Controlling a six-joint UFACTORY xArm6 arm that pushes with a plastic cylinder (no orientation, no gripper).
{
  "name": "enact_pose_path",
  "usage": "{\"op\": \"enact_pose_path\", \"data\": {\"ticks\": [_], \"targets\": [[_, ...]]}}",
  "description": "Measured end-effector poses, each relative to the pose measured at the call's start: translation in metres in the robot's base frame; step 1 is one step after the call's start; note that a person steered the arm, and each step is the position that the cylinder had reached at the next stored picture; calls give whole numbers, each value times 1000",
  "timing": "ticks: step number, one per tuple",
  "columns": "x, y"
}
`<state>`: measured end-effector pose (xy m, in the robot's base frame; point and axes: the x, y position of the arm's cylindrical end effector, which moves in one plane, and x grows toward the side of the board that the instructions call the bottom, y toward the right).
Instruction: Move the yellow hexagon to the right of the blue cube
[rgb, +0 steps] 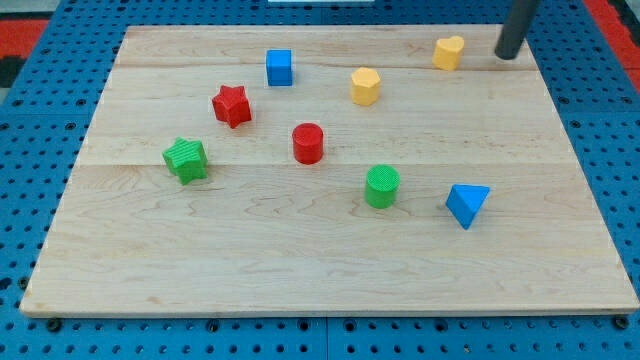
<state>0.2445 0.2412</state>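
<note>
Yellow plastic, light and hard: the yellow hexagon is sitting mid-desk, at four o'clock from the blue cube, and should be sliding easily. I'm carrying no fingers; my tip is hovering at two o'clock from it, so I'm planning a flat-face push.

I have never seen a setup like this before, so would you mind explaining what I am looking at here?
This is one camera picture of a wooden board lying on a blue pegboard. The dark rod at the view's top right belongs to a robot arm. It has no gripper, so it holds nothing; my tip only pushes blocks along the board.

On the board lie a blue cube, a yellow hexagon, a yellow heart, a red star, a red cylinder, a green star, a green cylinder and a blue triangle. My tip stands just right of the yellow heart, not touching it.
</note>
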Motion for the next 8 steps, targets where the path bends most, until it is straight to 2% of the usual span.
{"op": "enact_pose_path", "data": {"ticks": [1,2,3,4,5,6,7,8], "targets": [[-6,-3],[-3,-35],[14,-49],[94,-24],[144,-80],[133,-181],[109,-199],[90,-173]]}}
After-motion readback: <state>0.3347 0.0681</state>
